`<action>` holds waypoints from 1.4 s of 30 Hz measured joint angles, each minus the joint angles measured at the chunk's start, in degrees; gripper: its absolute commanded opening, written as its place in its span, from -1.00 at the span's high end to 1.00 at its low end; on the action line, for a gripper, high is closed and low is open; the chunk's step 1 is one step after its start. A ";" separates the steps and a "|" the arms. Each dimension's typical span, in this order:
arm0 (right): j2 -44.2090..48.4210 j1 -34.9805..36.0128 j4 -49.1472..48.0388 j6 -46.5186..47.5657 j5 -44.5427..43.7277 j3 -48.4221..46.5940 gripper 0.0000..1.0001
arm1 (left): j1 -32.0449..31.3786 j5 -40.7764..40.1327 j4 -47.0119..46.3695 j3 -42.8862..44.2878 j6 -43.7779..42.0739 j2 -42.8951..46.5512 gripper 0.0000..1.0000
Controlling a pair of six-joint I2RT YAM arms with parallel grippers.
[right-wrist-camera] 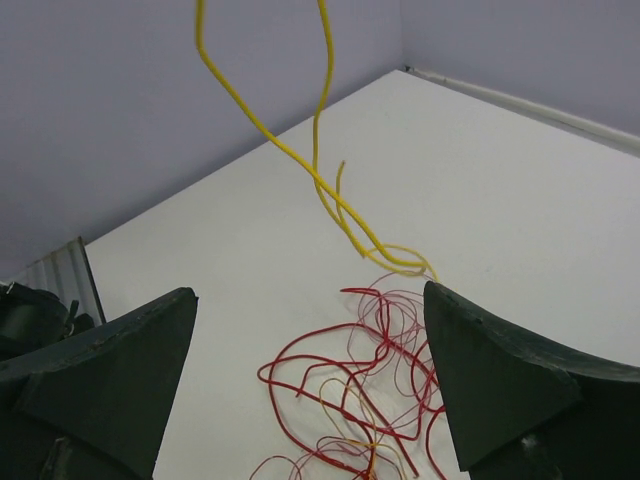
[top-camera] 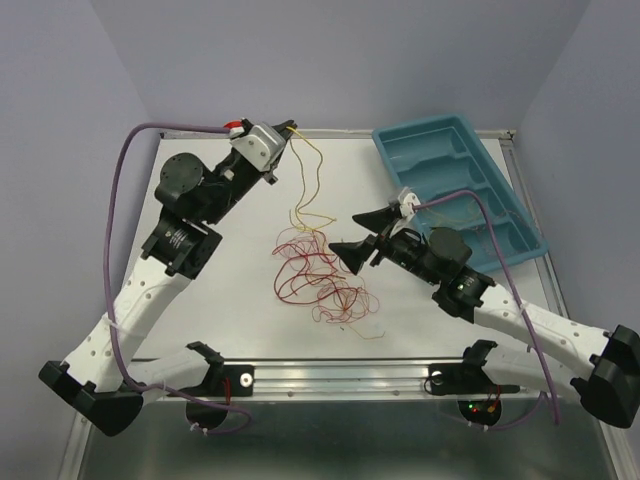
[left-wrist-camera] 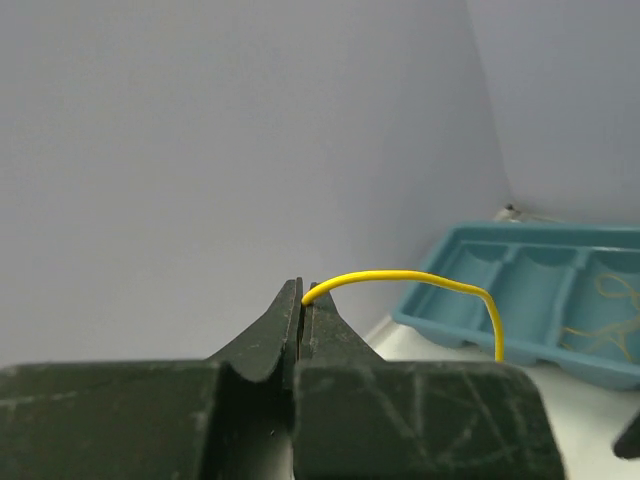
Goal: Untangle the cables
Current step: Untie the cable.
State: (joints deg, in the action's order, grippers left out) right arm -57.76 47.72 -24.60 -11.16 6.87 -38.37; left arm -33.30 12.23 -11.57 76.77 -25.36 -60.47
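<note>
A tangle of thin red and orange cables (top-camera: 318,277) lies on the white table; it also shows in the right wrist view (right-wrist-camera: 370,390). A yellow cable (top-camera: 308,180) rises from the tangle's far edge to my left gripper (top-camera: 290,130), which is shut on it partway along and holds it up near the back wall. In the left wrist view the yellow cable (left-wrist-camera: 420,280) arcs out from the closed fingertips. In the right wrist view the yellow cable (right-wrist-camera: 300,160) hangs down in loops. My right gripper (top-camera: 362,236) is open and empty, just right of the tangle.
A teal compartment tray (top-camera: 430,150) stands at the back right and holds a few yellowish strands (top-camera: 470,215); the tray also shows in the left wrist view (left-wrist-camera: 540,300). The back wall is close behind the left gripper. A metal rail (top-camera: 340,375) runs along the table's near edge.
</note>
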 measured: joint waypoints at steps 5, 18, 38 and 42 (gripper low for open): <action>-0.92 0.00 -2.05 0.92 1.11 -0.02 -1.00 | -0.31 5.88 2.27 -3.96 4.02 -1.68 1.00; -14.53 0.00 -2.93 1.97 6.78 -3.32 -0.93 | -1.14 17.38 3.63 -5.92 10.99 -1.38 1.00; -18.29 0.37 -12.55 -2.29 12.98 -5.05 0.99 | -1.01 17.27 -0.63 -8.07 22.88 -3.21 1.00; -14.45 0.37 -14.12 -3.32 11.93 -3.37 0.99 | 2.21 13.18 -1.64 -8.76 24.04 -1.42 1.00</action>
State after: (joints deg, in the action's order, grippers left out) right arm -72.20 48.10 -38.72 -14.48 18.81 -41.74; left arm -31.09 25.41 -13.21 68.01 -1.32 -61.89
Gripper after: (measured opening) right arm 0.041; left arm 0.040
